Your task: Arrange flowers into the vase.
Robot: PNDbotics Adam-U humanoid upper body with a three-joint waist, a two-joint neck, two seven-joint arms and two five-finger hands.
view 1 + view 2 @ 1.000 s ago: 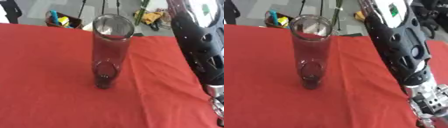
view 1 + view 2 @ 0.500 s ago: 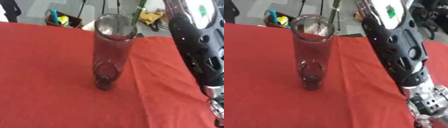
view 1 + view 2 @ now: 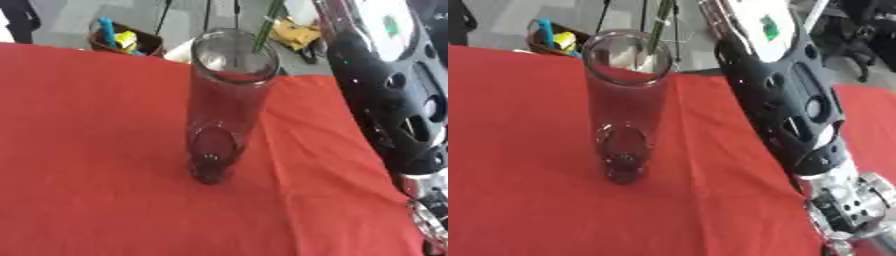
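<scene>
A tall clear glass vase (image 3: 226, 105) stands upright on the red tablecloth (image 3: 87, 150), a little left of the middle. A thin green stem (image 3: 265, 29) slants down from the top edge, and its lower end is over the right half of the vase's mouth (image 3: 627, 57). Whether the tip is inside the mouth I cannot tell. My right arm (image 3: 785, 105), black with silver joints, runs along the right side from the lower corner up past the top edge. Its hand is above the picture. No flower head shows. The left hand is out of view.
The table's far edge runs just behind the vase. Beyond it on the floor are a basket of coloured things (image 3: 118, 39), a yellow object (image 3: 296, 31) and thin dark stand legs (image 3: 208, 15). My right arm fills the space right of the vase.
The green stem has come down and closer to the vase's mouth. My right arm has shifted slightly with it. The vase has stayed in place.
</scene>
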